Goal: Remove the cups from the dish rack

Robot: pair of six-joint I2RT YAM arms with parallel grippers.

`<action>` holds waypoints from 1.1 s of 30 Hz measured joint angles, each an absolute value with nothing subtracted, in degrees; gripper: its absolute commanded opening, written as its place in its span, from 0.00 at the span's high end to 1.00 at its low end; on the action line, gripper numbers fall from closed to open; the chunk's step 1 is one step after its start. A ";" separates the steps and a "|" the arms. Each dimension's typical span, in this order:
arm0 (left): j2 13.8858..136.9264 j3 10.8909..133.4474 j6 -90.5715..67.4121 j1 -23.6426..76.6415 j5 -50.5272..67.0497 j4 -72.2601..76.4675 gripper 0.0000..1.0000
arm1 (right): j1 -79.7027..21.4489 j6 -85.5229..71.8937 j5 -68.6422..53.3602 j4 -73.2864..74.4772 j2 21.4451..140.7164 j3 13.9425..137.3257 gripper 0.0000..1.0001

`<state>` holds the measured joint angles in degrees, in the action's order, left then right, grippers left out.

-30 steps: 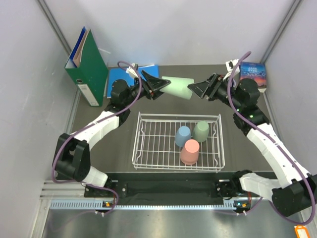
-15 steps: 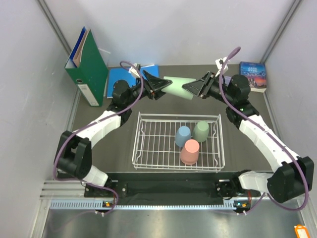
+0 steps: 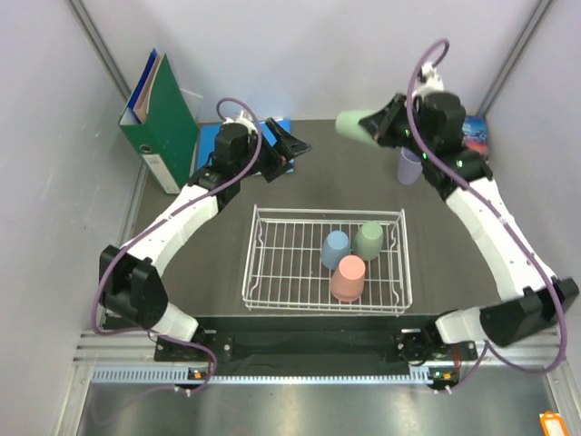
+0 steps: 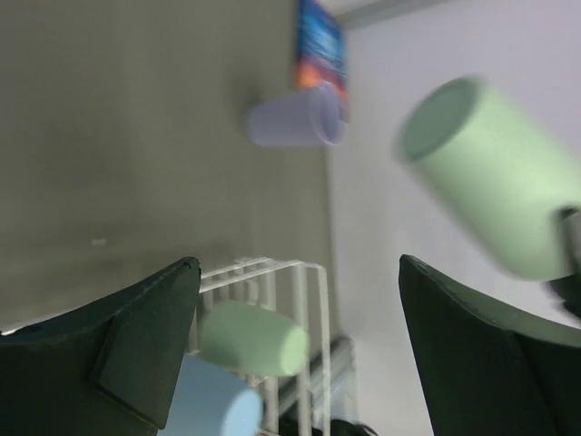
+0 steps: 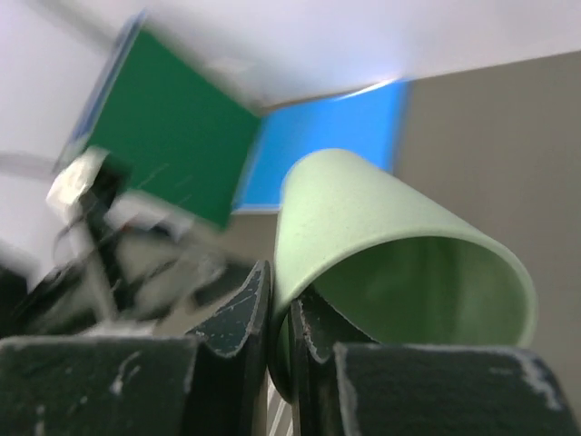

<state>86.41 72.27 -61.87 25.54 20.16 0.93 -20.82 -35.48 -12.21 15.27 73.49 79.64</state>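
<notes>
Right gripper (image 5: 282, 316) raised over far side of table (image 3: 218, 292); jaws almost closed, pinching wall of pale green cup (image 3: 356, 122) at its rim, one finger inside, one outside; cup in air, tipped sideways, well apart from dish rack (image 3: 272, 263); left gripper (image 3: 290, 152) spread wide, nothing between fingers; lavender cup (image 3: 409, 166) stood on table near book (image 3: 472, 136); dusty blue cup (image 3: 335, 248), sage green cup (image 3: 369, 240), salmon pink cup (image 3: 348, 277) clustered close in rack's right half.
</notes>
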 measured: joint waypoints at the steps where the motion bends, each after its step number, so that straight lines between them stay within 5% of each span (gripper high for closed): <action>1: 86.43 74.13 -60.03 25.52 17.12 -3.79 0.12 | -20.82 -34.39 -7.62 20.32 77.03 86.17 1.00; 7: 91.50 84.29 -53.80 25.45 1.43 -28.03 0.14 | -20.58 -32.45 12.49 36.82 96.66 109.40 1.00; 13: 98.08 87.66 -49.76 25.71 -6.94 -44.58 0.14 | -20.36 -29.58 18.15 53.32 119.52 132.81 1.00; 33: 99.20 89.91 -43.70 26.63 -11.60 -51.18 0.14 | -20.45 -29.02 14.83 60.55 130.28 128.68 1.00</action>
<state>99.20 89.91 -43.70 26.63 -11.60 -51.18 -20.45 -29.02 14.83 60.55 130.28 128.68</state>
